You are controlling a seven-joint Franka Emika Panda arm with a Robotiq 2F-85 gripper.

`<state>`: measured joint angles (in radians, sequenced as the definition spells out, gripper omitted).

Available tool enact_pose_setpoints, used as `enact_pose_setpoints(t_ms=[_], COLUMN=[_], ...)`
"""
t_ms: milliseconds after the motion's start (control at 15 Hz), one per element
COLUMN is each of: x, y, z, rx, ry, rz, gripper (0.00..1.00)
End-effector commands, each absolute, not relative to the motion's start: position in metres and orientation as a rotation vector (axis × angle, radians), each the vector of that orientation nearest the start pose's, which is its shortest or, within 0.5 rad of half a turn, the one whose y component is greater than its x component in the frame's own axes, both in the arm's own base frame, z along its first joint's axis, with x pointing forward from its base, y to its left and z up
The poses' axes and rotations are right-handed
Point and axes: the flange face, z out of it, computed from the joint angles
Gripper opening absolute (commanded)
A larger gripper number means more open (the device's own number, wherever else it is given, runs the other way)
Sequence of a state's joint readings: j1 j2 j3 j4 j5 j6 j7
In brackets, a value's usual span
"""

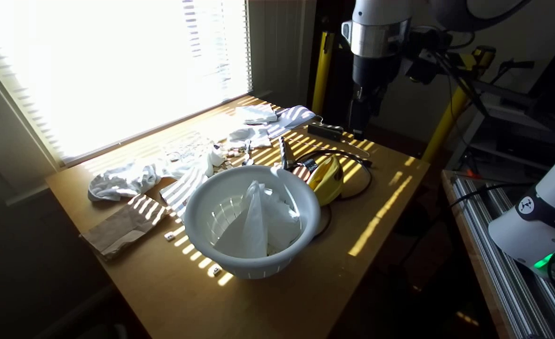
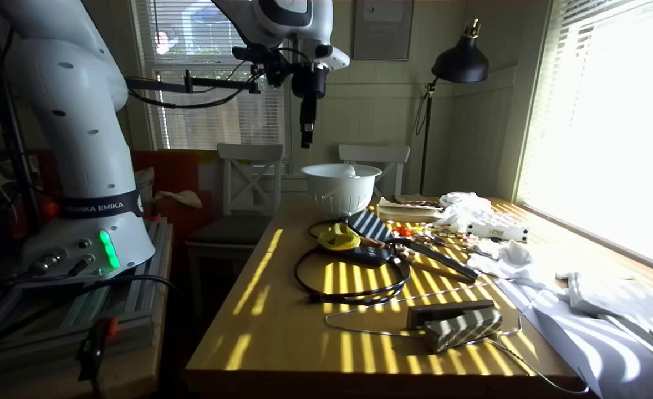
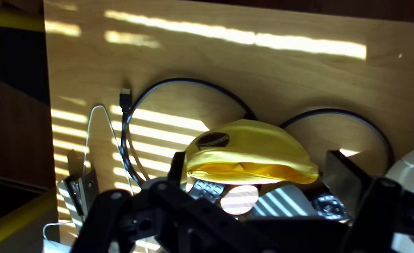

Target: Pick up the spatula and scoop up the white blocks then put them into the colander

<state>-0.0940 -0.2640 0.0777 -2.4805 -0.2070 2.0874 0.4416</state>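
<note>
The black spatula [image 2: 437, 257] lies on the table; its blade shows in the wrist view [image 3: 284, 203] below the yellow pouch. Its handle also shows in an exterior view [image 1: 283, 153]. The white colander [image 1: 254, 263] stands on the table holding crumpled white paper; it also shows in an exterior view [image 2: 338, 191] and at the right edge of the wrist view [image 3: 409, 167]. Small white blocks [image 1: 169, 236] lie scattered beside it, with several more heaped near the cloth [image 1: 228, 164]. My gripper [image 3: 258, 163] is open and empty, high above the table in both exterior views.
A yellow banana-shaped pouch [image 3: 249, 147] and a looped black cable [image 2: 304, 277] lie near the spatula. A dark block-like object [image 2: 462, 327] with thin wire lies near the table end. White cloth [image 1: 126, 179], brown paper [image 1: 124, 226] and papers [image 2: 581, 338] lie along the window side.
</note>
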Motion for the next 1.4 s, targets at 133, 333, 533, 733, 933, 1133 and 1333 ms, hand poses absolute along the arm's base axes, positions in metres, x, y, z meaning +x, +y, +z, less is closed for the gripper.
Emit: enact_pose_setpoints(t_ms=[133, 333, 533, 733, 933, 1133, 1333], x=[0.462, 0.484, 0.509, 0.502, 0.5, 0.51, 0.528], y=[-0.083, -0.123, -0.16, -0.163, -0.16, -0.159, -0.157], z=[0.306, 0.29, 0.3, 0.304, 0.3, 0.289, 0.272], rx=[-3.252, -3.143, -3.005, -3.018, -3.027, -2.986, -2.851], ry=[1.098, 1.401, 1.661, 1.627, 1.615, 1.787, 2.047], rz=[0.224, 0.225, 0.147, 0.147, 0.163, 0.156, 0.075], gripper=[1.0, 1.0, 1.0, 1.0, 1.0, 1.0, 1.0])
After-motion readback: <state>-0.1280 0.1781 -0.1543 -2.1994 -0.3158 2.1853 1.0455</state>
